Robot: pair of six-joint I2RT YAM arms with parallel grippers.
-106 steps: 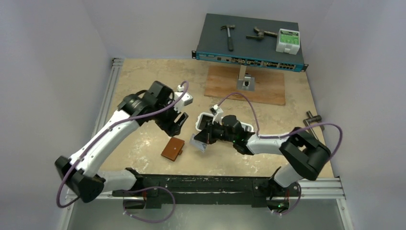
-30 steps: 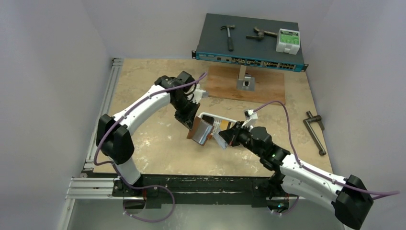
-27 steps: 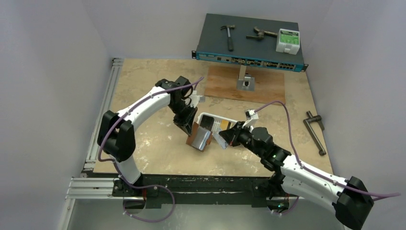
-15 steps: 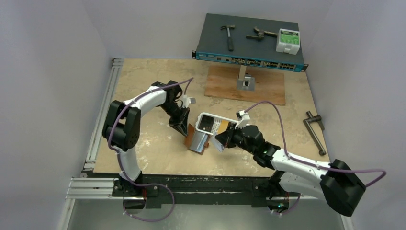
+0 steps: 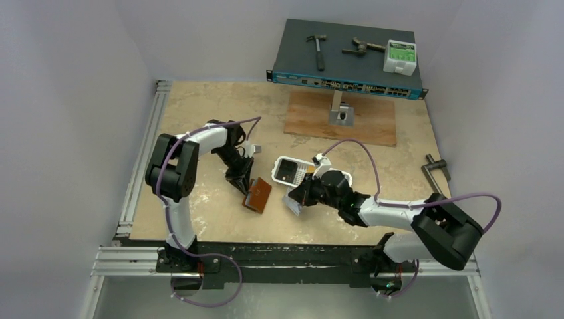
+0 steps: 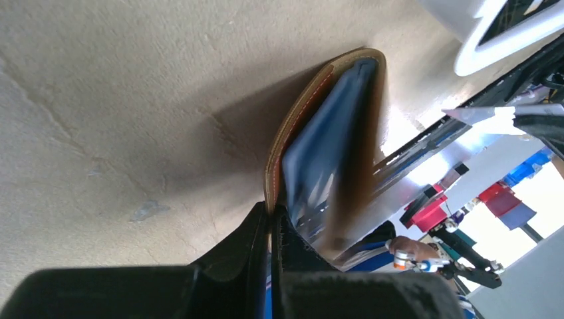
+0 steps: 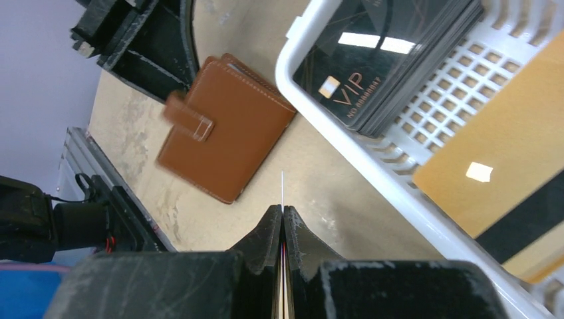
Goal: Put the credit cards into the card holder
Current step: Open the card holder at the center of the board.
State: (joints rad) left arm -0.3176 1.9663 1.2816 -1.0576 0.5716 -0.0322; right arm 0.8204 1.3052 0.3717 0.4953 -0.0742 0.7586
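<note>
The card holder [image 5: 259,195], a brown leather wallet with a snap tab, rests low on the table left of the tray. My left gripper [image 5: 244,187] is shut on one edge of it. The left wrist view shows the jaws [image 6: 273,219] pinching one leather flap [image 6: 292,126], with a bluish card [image 6: 319,163] inside the fold. My right gripper [image 5: 298,199] is shut on a thin pale credit card [image 5: 292,206], seen edge-on [image 7: 282,183] in the right wrist view, a short way right of the wallet [image 7: 223,126]. A black VIP card [image 7: 379,60] and an orange card [image 7: 519,166] lie in the tray.
A white slotted tray [image 5: 282,161] sits just behind my right gripper, its rim [image 7: 346,143] close to the fingertips. Farther back are a wooden board [image 5: 372,123] with a metal stand, and a network switch [image 5: 346,60] carrying tools. A metal crank [image 5: 435,174] lies at the right.
My left arm has pulled back to the left and brought the wallet down, folded, near the table. My right gripper has followed leftward with its card.
</note>
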